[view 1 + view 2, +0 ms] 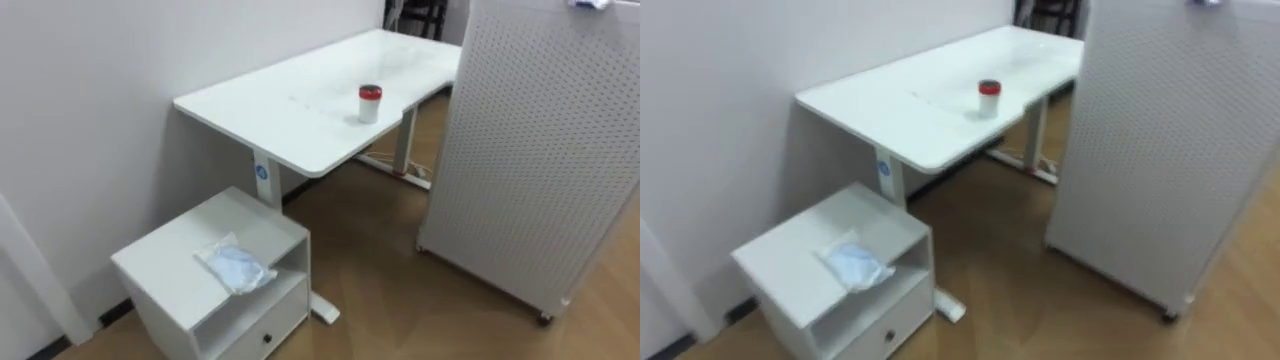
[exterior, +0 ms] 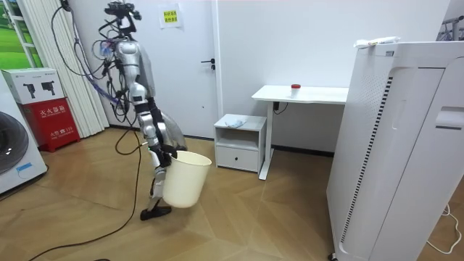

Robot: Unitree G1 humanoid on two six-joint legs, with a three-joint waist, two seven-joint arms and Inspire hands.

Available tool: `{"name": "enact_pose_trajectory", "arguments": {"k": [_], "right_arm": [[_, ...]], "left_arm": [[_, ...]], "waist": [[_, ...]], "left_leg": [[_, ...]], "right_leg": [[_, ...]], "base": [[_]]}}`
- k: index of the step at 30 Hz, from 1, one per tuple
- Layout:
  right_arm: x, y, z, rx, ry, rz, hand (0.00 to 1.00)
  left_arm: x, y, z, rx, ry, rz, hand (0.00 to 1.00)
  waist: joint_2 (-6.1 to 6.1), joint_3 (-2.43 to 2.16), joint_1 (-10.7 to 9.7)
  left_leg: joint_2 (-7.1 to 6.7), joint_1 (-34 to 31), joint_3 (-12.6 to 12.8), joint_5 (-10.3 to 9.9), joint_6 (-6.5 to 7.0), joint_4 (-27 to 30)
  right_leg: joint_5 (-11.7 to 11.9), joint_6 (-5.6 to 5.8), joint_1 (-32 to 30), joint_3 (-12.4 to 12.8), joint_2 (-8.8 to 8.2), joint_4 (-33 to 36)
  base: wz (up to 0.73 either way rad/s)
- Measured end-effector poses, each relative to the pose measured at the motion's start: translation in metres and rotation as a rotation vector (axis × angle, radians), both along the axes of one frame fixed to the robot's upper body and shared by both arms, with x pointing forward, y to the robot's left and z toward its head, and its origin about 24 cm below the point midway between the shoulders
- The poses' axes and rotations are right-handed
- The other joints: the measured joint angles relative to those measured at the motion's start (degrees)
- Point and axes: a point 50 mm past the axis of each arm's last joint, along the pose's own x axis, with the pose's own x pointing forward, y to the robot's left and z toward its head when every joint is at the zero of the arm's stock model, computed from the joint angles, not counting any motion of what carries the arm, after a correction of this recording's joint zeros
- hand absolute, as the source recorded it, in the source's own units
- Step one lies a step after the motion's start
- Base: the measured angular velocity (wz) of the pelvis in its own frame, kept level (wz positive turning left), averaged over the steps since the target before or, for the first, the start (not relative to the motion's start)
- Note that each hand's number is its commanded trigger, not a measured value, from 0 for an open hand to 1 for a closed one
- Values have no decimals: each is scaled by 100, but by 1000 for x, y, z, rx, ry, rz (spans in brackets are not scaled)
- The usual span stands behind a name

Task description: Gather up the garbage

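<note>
Standing upright on the wooden floor in the room view, facing a low white open-fronted cabinet (image 1: 160, 262) but well apart from it. Located the task's thing on that cabinet's top: crumpled pale-blue-and-white plastic wrapper (image 1: 235, 266), lying flat near the front edge, long axis slanting from the eye view's upper left to lower right. Also noted a small white cup with red lid (image 1: 370, 103), upright on the white rectangular desk (image 1: 290, 115) beyond, well apart from the wrapper. Tall white perforated panel (image 1: 540, 150) off to the right. Carrying a cream plastic waste bin (image 2: 185, 180) low before the body, right hand (image 2: 165, 150) at its rim, arm hanging almost straight down; that hand is closed on the rim. Judged: wrapper ahead and leftward, out of reach; needs a walk closer before any reach. Cannot tell which hand lies nearer.
</note>
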Motion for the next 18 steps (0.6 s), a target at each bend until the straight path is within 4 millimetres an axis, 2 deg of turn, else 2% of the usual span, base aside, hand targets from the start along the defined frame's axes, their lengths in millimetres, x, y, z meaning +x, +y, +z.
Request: {"name": "enact_pose_trajectory", "arguments": {"k": [1,2,3,4,5,6,8,9,11,12,13,15,16,17,18], "right_arm": [[0,1,0,2,-4,16,100],[0,0,0,1,-7,21,100],[2,0,0,-3,-12,35,100],[4,-1,0,-7,-14,52,100],[6,-1,0,-11,-19,57,100],[10,-2,1,-20,-28,72,100],[15,-1,0,-27,-47,93,100],[18,-1,1,-30,-60,97,100],[24,0,1,-32,-77,112,100],[27,1,1,-32,-88,123,100],[32,2,1,-32,-103,127,100],[43,3,2,-34,-126,130,100],[51,3,2,-41,-146,137,100],[55,3,3,-46,-156,143,100],[65,4,4,-51,-181,159,100]], "left_arm": [[-5,0,1,1,10,9,0],[-5,0,1,0,9,9,0],[-5,0,1,-1,1,7,0],[1,1,0,1,-21,1,0],[5,1,0,2,-34,-3,0],[12,1,-1,5,-59,-10,0],[20,4,0,16,-91,-19,0],[22,4,0,18,-99,-21,0],[28,2,-1,13,-116,-31,0],[38,1,-1,12,-140,-47,0],[50,1,-1,15,-170,-56,0],[60,1,-1,22,-192,-56,0],[66,2,0,33,-205,-55,0],[70,2,0,38,-215,-54,0],[77,3,1,47,-235,-55,0]], "waist": [[-5,-20,-1],[-14,-24,-25],[-50,-88,-29],[-83,-61,-24],[-82,-54,-21],[-75,-49,-21],[-108,-17,-12],[-148,38,-25],[-43,-10,-16],[-3,-31,-16],[22,-42,-6],[10,-32,11],[6,-41,18],[2,-45,14],[-30,-37,8]], "left_leg": [[-16,8,-3,447,96,-244],[-68,26,-1,547,177,-252],[-165,69,59,547,396,-210],[-202,85,151,449,492,-89],[-208,89,163,382,503,3],[-209,90,169,271,507,112],[-245,82,173,101,516,406],[-235,32,174,-39,545,742],[-246,-34,152,-338,506,937],[-247,-38,120,-549,498,882],[-276,-108,154,-665,537,889],[-357,-112,234,-714,610,869],[-400,-88,325,-764,687,846],[-436,-66,341,-782,714,819],[-542,22,370,-808,764,717]], "right_leg": [[-7,45,130,80,-35,-185],[-17,81,188,89,-67,-278],[-32,162,269,122,-166,-430],[6,267,363,103,-227,-595],[46,336,405,65,-263,-671],[129,461,465,2,-330,-778],[174,503,648,27,-438,-953],[174,504,787,113,-510,-1010],[152,543,804,113,-513,-923],[58,642,659,62,-531,-729],[-50,751,481,-48,-603,-496],[-67,788,216,-283,-755,29],[-38,842,-29,-418,-884,572],[0,907,-174,-464,-944,893],[170,984,-462,-581,-1096,1580]], "base": [[-40],[-22],[-20],[-29],[-40],[-39],[-39],[-41],[-23],[14],[16],[4],[0],[9],[13]]}}
